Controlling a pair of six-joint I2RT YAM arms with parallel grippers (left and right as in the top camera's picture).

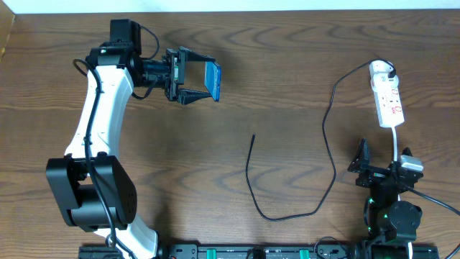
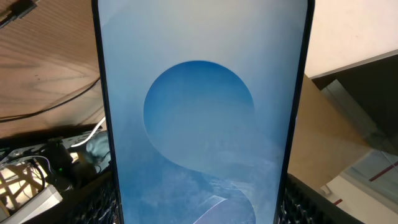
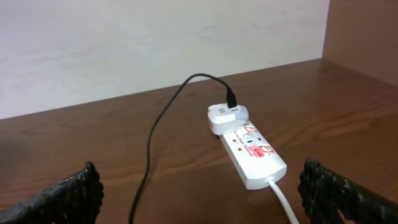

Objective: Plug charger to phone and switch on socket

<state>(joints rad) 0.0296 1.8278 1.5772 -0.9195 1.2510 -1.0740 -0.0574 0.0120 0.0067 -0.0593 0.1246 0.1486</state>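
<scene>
My left gripper [image 1: 192, 77] is shut on the phone [image 1: 213, 80], holding it on edge above the table at the upper left; its blue screen fills the left wrist view [image 2: 199, 112]. The charger [image 1: 325, 129], a thin black cable, runs from the socket [image 1: 387, 96] at the far right down across the table. Its free plug tip [image 1: 254, 136] lies on the table below and to the right of the phone. My right gripper [image 1: 379, 167] is open and empty, near the table's front edge, below the socket. The socket [image 3: 252, 151] and cable [image 3: 149, 143] show ahead in the right wrist view.
The socket's white cord [image 1: 397, 140] runs down toward the right arm's base. A white adapter [image 3: 225, 116] sits in the socket's far end with the black cable in it. A pale wall stands behind the table's far edge.
</scene>
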